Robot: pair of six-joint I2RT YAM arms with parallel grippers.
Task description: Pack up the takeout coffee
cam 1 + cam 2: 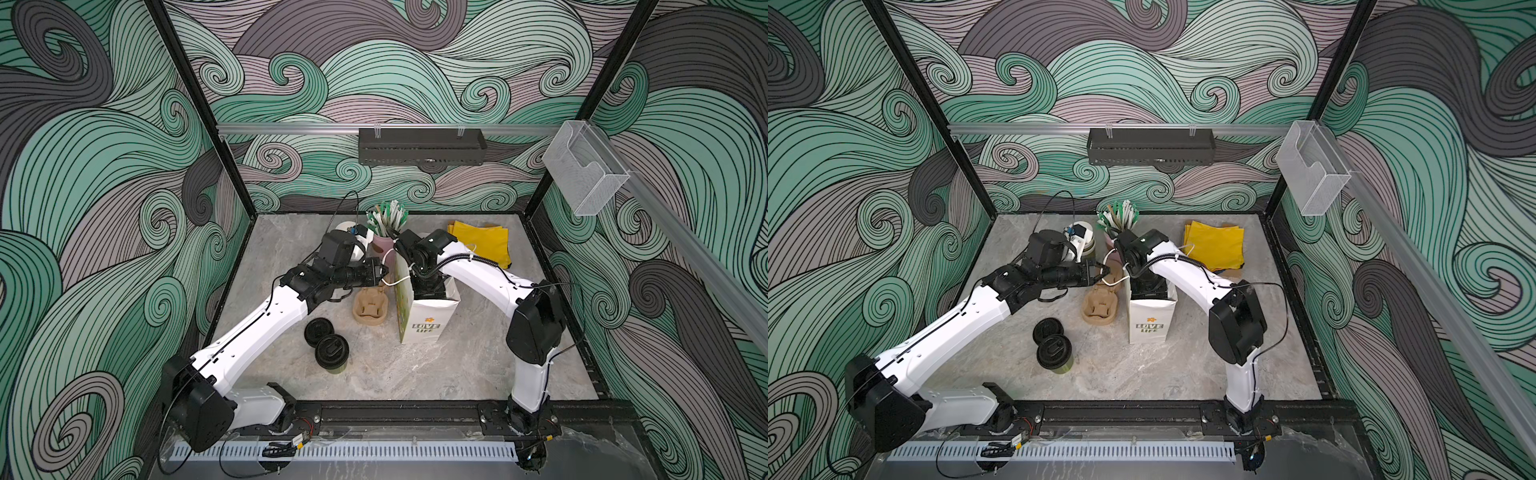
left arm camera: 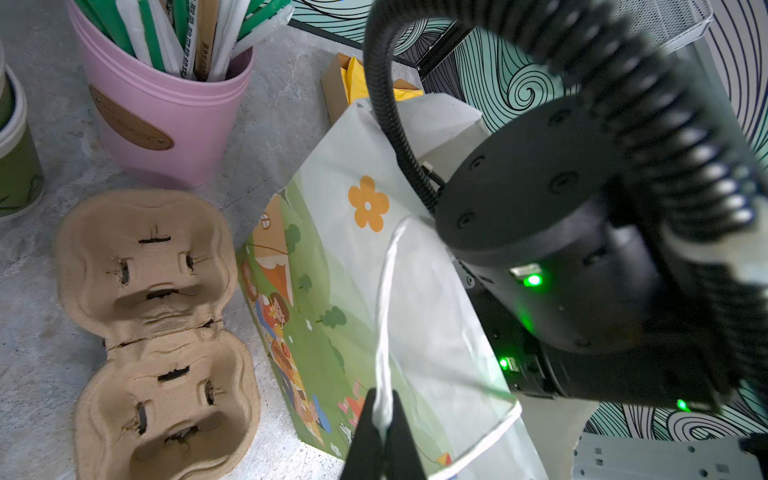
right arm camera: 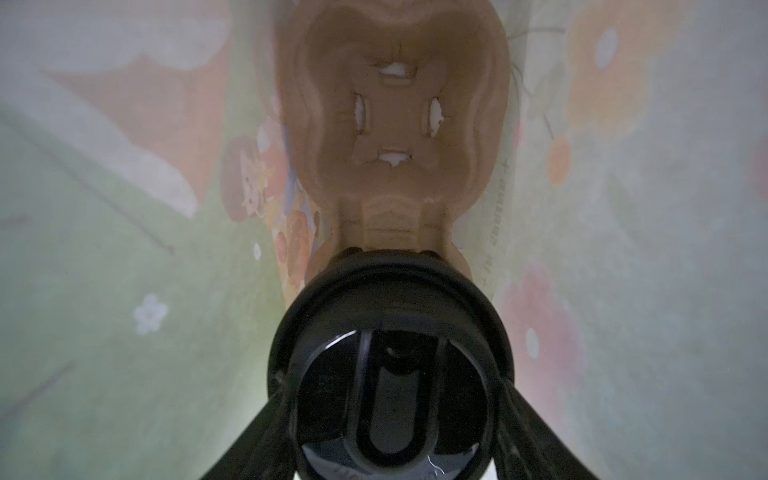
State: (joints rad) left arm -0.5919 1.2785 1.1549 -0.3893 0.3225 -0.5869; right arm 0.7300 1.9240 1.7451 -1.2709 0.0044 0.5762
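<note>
Holding lidded cup [image 3: 390, 374] inside bag [image 1: 428, 320]

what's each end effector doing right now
left end effector: closed, pinching the white handle of the paper bag
right end effector: closed on a black-lidded cup, down inside the paper bag

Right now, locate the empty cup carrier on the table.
In a top view the cup carrier lies mid-table, left of the paper bag, with the pink straw cup behind it.
</note>
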